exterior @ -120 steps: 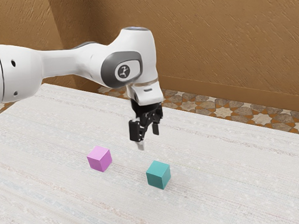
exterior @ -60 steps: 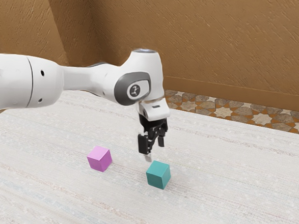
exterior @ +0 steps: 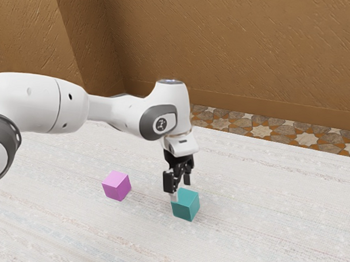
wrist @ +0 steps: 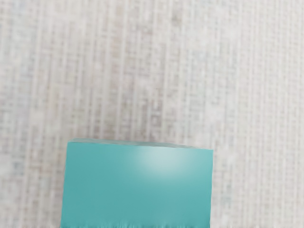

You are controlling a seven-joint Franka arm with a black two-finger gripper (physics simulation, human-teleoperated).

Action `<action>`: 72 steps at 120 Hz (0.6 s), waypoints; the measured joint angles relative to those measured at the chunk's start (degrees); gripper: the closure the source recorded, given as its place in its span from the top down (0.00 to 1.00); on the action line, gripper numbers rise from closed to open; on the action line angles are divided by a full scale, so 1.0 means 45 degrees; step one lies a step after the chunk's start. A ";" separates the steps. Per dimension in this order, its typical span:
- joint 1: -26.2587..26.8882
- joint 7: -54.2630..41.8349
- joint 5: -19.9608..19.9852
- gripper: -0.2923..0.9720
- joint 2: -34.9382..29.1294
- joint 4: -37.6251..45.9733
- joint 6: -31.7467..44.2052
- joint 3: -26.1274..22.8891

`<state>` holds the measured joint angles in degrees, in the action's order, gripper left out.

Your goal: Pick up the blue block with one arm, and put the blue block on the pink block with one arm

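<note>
On the desk (exterior: 281, 213) lie two blocks, one blue block (exterior: 185, 203) and one pink block (exterior: 116, 185), not touching. The one tool (exterior: 177, 187) hangs just above the blue block, jaws apart, holding nothing

In the exterior view the white arm (exterior: 76, 108) comes in from the exterior view's left, its thick link lying close to level and narrowing toward the exterior view's right. A dark grey joint ring (exterior: 3, 145) sits at the far left edge. The link ends in a rounded wrist housing (exterior: 163, 117) with a grey disc on its near face, and from there the last section turns straight down. A small white mounting block (exterior: 181, 145) hangs under the wrist and carries the black gripper (exterior: 176, 190), which points vertically downward. Its two fingers (exterior: 169, 182) stand a little apart with nothing between them, the tips low and close to the surface below.
</note>
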<state>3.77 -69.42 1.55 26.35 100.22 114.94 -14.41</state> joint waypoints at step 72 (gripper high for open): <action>0.0108 -0.0256 -0.0007 0.75 0.0950 0.0078 0.0801 -0.0020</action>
<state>4.25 -70.58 1.52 30.62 100.57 118.55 -14.50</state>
